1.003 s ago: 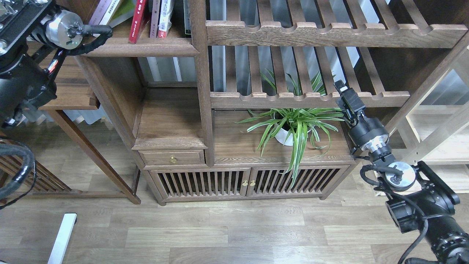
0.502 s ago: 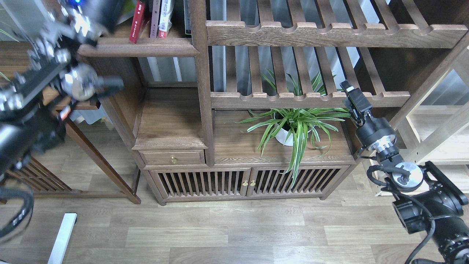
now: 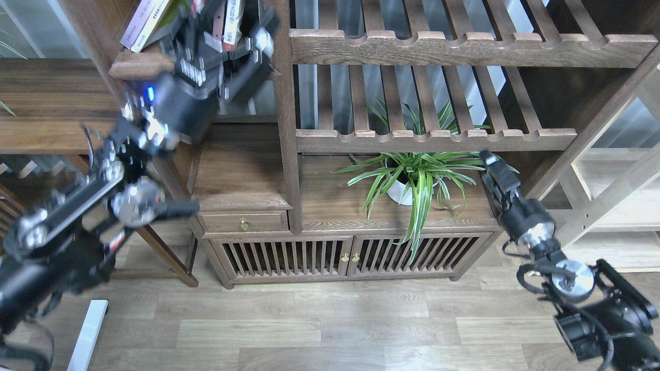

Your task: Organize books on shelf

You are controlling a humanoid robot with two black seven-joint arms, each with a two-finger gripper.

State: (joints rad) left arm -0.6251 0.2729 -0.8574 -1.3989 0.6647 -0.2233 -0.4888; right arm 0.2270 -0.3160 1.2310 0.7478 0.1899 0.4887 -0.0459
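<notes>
The books stand at the top left on the shelf (image 3: 140, 65), a dark brown board with a rounded front edge. A pale lavender book (image 3: 135, 23) and a yellow-white book (image 3: 153, 19) lean to the right. A white-and-red book (image 3: 233, 23) stands upright near the post. The red book is mostly hidden behind my left gripper (image 3: 229, 33). That gripper is blurred, raised in front of the upright books, with its fingers spread apart. My right gripper (image 3: 492, 164) is low at the right, beside the cabinet top, seen small and dark.
A potted spider plant (image 3: 412, 178) stands on the lower cabinet top (image 3: 335, 206). Slatted shelves with scalloped rails (image 3: 464, 49) fill the right side. A vertical post (image 3: 286, 113) divides the bookcase. A side table (image 3: 46, 103) is at the left.
My left arm has swung down and to the right, bringing its gripper in front of the upright books. My right arm has dropped lower and slightly right.
</notes>
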